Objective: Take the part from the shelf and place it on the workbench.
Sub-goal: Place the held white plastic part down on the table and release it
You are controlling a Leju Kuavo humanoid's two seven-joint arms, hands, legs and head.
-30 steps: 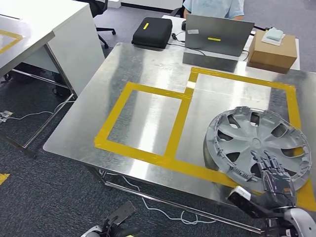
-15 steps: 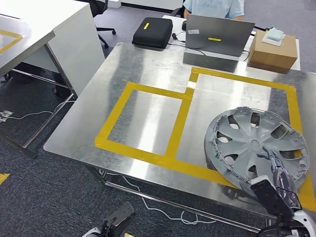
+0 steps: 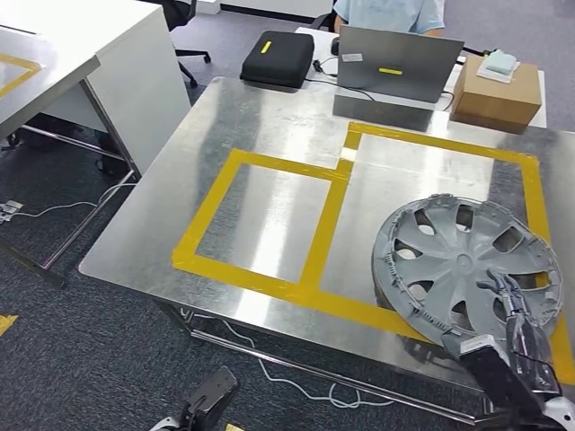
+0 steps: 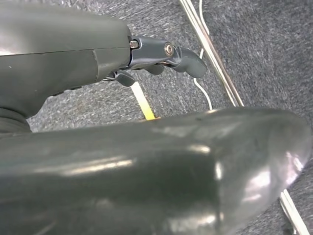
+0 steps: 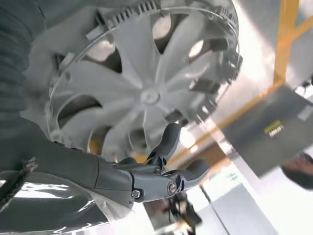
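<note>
The part is a grey plastic hubcap [image 3: 461, 265]. It lies flat on the steel workbench [image 3: 271, 117] at the near right, inside the right-hand box of yellow tape [image 3: 325, 224] and overlapping its near strip. My right hand [image 3: 518, 337] hovers over the hubcap's near rim with its fingers stretched out and nothing in them. In the right wrist view the fingers [image 5: 162, 169] stand off the hubcap [image 5: 147, 93] with a gap between. My left hand [image 3: 207, 401] hangs low beside the bench over the carpet, fingers [image 4: 162, 54] loosely extended and empty.
At the bench's far edge stand a grey laptop [image 3: 399, 63], a black case [image 3: 277, 59] and a cardboard box [image 3: 495, 90], with a person [image 3: 390, 13] seated behind them. A white table [image 3: 101, 54] stands at the left. Cables [image 3: 285, 382] trail on the carpet under the bench.
My right hand has lifted off the hubcap's face, turned, and drawn back toward the bench's near edge. The hubcap stays in place. The left hand has hardly shifted.
</note>
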